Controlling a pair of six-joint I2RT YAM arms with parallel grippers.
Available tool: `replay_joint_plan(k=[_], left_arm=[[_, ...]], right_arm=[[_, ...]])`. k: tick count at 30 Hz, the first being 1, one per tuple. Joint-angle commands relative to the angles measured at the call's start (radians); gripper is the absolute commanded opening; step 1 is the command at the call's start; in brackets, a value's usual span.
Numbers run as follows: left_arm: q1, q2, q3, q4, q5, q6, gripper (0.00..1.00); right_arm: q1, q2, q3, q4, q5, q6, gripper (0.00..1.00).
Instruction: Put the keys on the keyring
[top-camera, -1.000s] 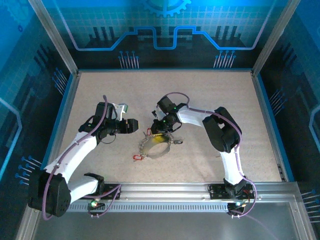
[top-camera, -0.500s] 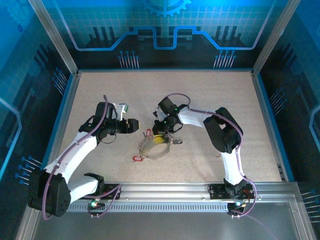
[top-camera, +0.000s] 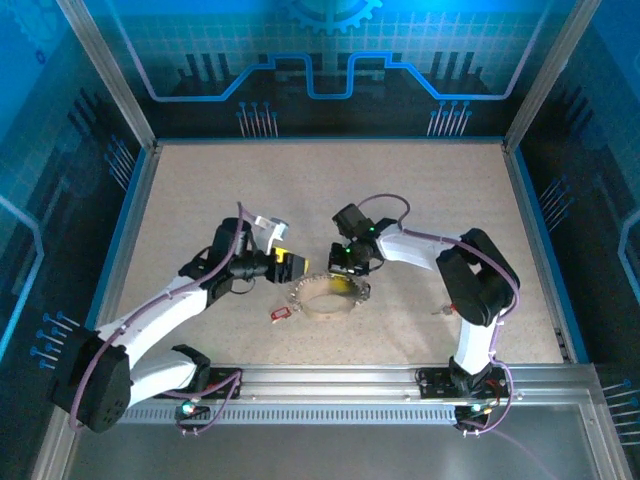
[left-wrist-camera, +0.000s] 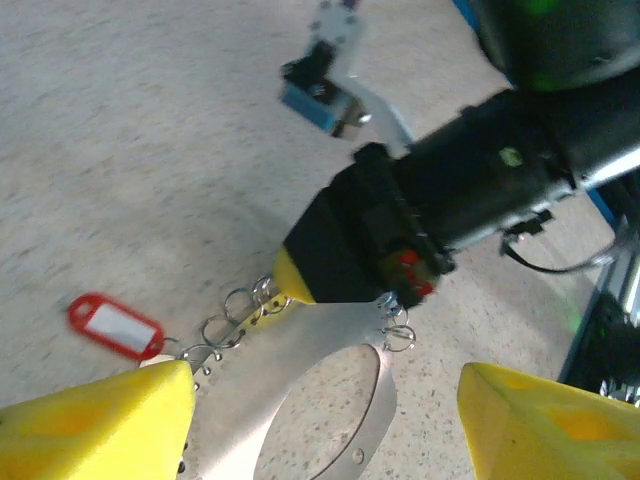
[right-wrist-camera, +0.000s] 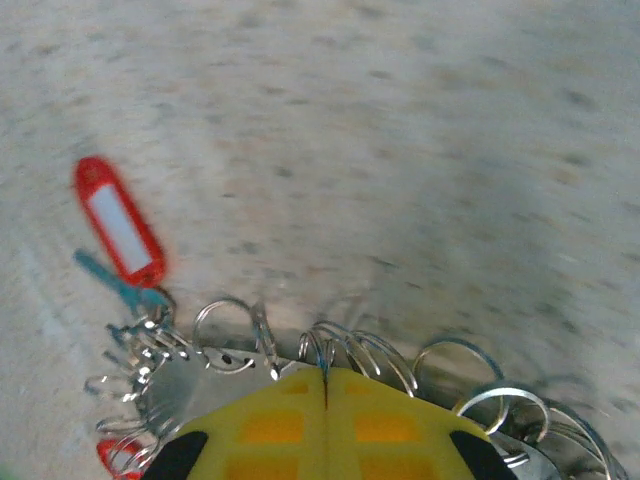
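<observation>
the keyring (left-wrist-camera: 320, 335) lies flat on the table (top-camera: 200, 200) between both arms, with the right gripper (right-wrist-camera: 325, 380) squeezed shut at its far edge and the left gripper (top-camera: 288, 264) spread wide just beside its left side.

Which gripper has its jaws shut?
The right gripper: its yellow jaws meet at a seam, while the left gripper holds its jaws wide apart.

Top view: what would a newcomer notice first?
A flat silver metal keyring loop lies centre-front on the speckled beige table. The right gripper, yellow-tipped, is shut at its far rim; the left gripper stands open beside it. A red plastic key tag lies near-left of the loop.
</observation>
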Motion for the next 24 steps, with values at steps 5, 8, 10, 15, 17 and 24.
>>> replay_joint_plan(k=[5, 8, 10, 15, 17, 24], left_arm=[[-0.078, 0.088, -0.085, 0.336, -0.072, 0.320, 0.85], [-0.078, 0.110, -0.120, 0.425, -0.139, 0.359, 0.87], [-0.078, 0.116, -0.132, 0.457, -0.163, 0.353, 0.88], [-0.077, 0.099, -0.163, 0.504, -0.160, 0.319, 0.88], [-0.077, 0.084, -0.174, 0.506, -0.160, 0.304, 0.88], [-0.085, 0.001, -0.221, 0.507, -0.137, 0.235, 0.85]], right_arm=[[-0.007, -0.067, -0.061, -0.087, 0.151, 0.249, 0.00], [-0.007, -0.086, -0.077, -0.088, 0.156, 0.284, 0.03], [-0.011, -0.094, -0.083, -0.078, 0.155, 0.269, 0.10], [-0.036, -0.117, -0.086, -0.076, 0.145, 0.196, 0.23], [-0.056, -0.137, -0.105, -0.057, 0.126, 0.172, 0.26], [-0.164, -0.226, -0.170, 0.021, 0.001, 0.025, 0.27]])
